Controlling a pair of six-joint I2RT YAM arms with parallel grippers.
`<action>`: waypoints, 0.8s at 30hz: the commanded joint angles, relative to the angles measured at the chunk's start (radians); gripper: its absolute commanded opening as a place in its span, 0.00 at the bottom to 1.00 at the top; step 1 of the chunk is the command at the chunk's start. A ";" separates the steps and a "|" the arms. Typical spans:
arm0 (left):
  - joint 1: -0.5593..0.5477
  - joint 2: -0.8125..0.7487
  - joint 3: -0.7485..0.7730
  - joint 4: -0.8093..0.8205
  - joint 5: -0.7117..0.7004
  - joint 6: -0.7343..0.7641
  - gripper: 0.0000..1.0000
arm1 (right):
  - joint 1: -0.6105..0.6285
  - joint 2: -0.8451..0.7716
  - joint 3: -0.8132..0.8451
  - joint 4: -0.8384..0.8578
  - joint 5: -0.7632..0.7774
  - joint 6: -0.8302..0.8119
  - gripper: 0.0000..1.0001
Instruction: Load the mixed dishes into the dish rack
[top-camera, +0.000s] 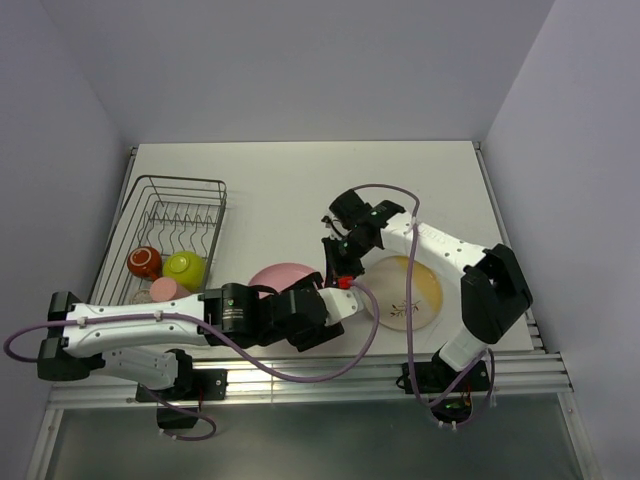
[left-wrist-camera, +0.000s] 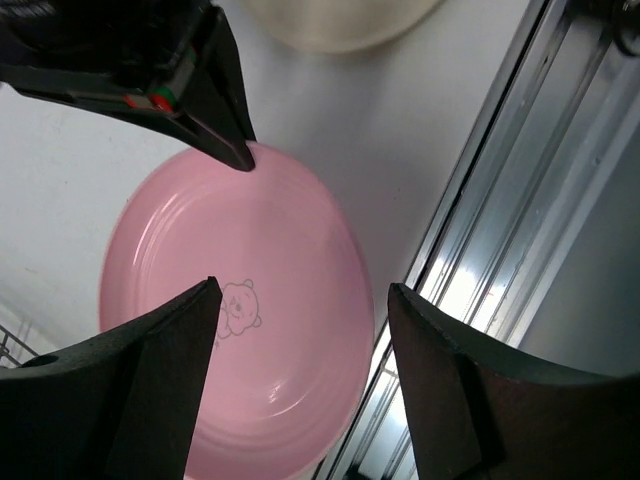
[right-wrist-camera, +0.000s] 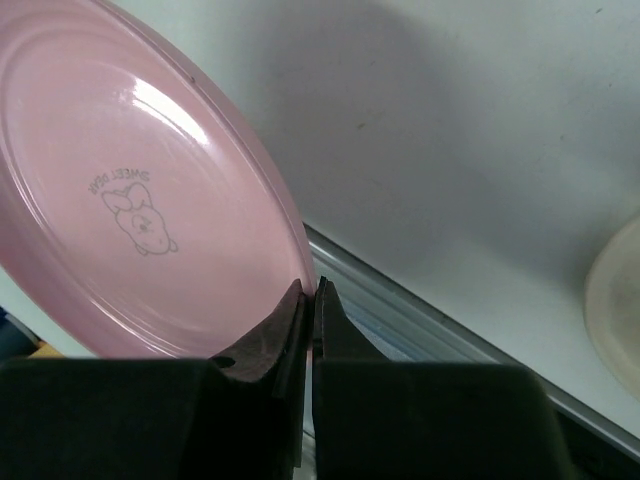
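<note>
**Right wrist view: pink plate propped at fingertip, second hand waiting**

The right hand (right-wrist-camera: 308, 295) is showing its fingers together, the tips pressing against the rim of the pink plate (right-wrist-camera: 130, 200) (whether a sliver of rim is nipped between them, I cannot tell). The left hand (left-wrist-camera: 302, 290) is hovering with its fingers apart, straddling the plate's near side without touching it. The plate is sitting, seemingly tilted, at the near edge of the bench (top-camera: 300, 190), beside the metal rail (left-wrist-camera: 520, 200) and close to the dish rack (top-camera: 180, 185) at the far left.

The danger is lying in the surfaces. The plate is looking glossy and smooth, round and shallow, with a thin rim and a small printed bear. The fingers are hard, dark wedges. If the left hand closes off-centre, the glaze could be slipping off those tips, dropping the plate flat or skating it onto the ribbed rail. The cream-and-orange plate (top-camera: 405, 290), lying just beside, could be getting knocked too.
</note>
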 joint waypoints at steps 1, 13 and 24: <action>-0.016 0.004 0.020 -0.031 -0.012 -0.011 0.74 | -0.014 -0.075 0.013 -0.043 -0.067 -0.030 0.00; -0.024 0.073 0.020 -0.090 -0.031 -0.028 0.83 | -0.022 -0.120 0.009 -0.083 -0.153 -0.027 0.00; -0.042 0.121 0.009 -0.136 -0.051 -0.039 0.82 | -0.046 -0.146 -0.008 -0.160 -0.264 -0.067 0.00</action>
